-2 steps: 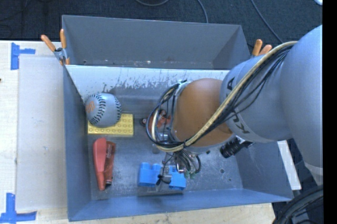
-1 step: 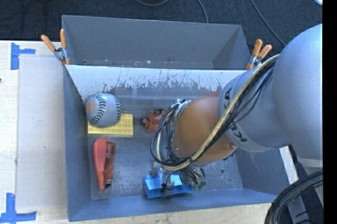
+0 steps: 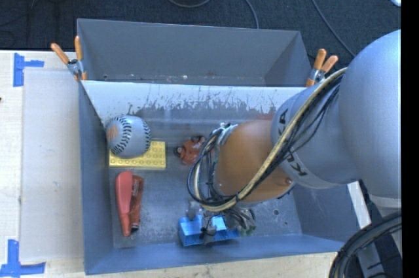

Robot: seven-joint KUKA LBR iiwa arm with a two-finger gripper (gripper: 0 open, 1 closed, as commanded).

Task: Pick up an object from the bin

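Arm [image 3: 327, 133]: lettering "KU" legible, remainder cut off.
Gripper [image 3: 211, 224]: over blue block [image 3: 194, 233] at near wall of bin [image 3: 190, 54]; block partly hidden; whether parted or closed cannot be told.

blue blocky toy [image 3: 194, 233] on bin [image 3: 163, 205] floor, against near wall, partly hidden

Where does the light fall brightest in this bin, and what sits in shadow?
Camera view: brightest on the bin's scratched back wall; a soft sheen on the orange wrist cover; the floor beneath the arm, by the gripper and the blue block, looks dimmer, shaded by the arm.
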